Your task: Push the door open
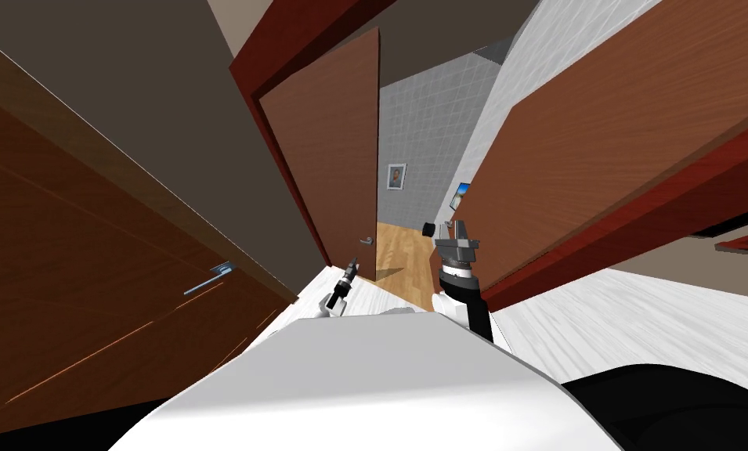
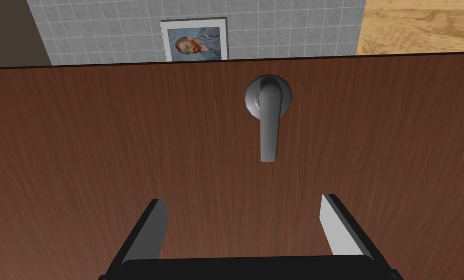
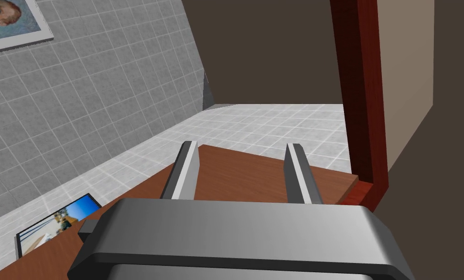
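— What is shown of the door (image 1: pixel 325 149)?
— A reddish-brown, wood-grained panel is seen swung partly open, upright; a grey lever handle (image 2: pixel 268 116) is mounted near its free edge.

wood-grain door (image 2: pixel 128 160), smooth grey metal handle (image 2: pixel 268 121), tiled wall (image 2: pixel 284 29)
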